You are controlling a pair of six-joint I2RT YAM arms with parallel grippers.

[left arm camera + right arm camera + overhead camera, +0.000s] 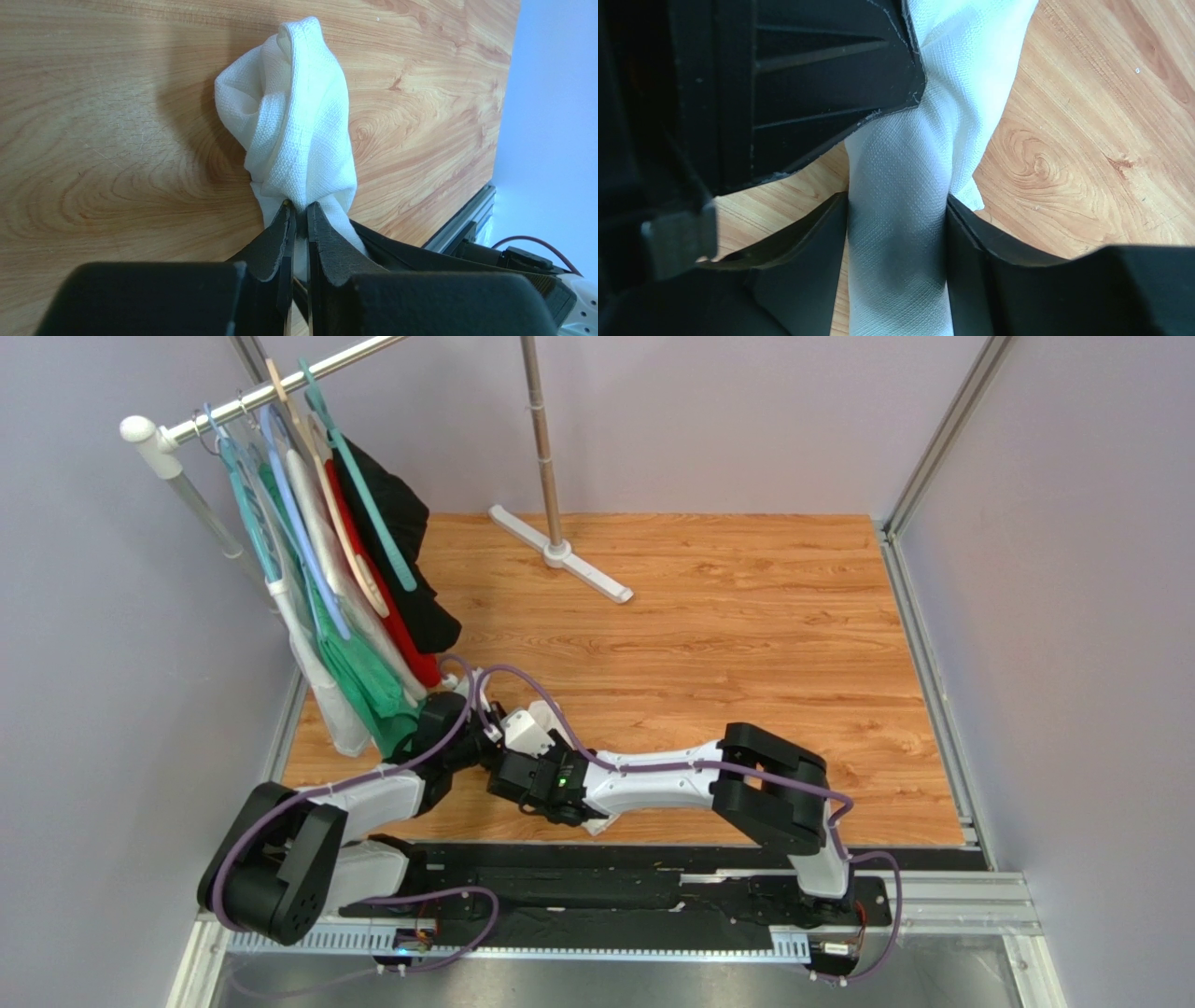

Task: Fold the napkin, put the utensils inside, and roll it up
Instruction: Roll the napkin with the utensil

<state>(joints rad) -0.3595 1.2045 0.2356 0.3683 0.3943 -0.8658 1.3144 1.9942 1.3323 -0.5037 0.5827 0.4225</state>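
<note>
While the left hand (pixel 298 210) pinches one end of the bunched napkin (pixel 295 119), the right hand (pixel 897 213) clamps it.

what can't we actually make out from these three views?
Utensils: not seen in any view. Whether any sit inside the bunched napkin cannot be told.
Top view: the napkin is partly hidden under the left gripper and right gripper, which meet over it.
Right wrist: the napkin is cut off by the top and bottom edges, so its full shape is unknown.
Left wrist: the cloth end behind the closed fingers is hidden.
</note>
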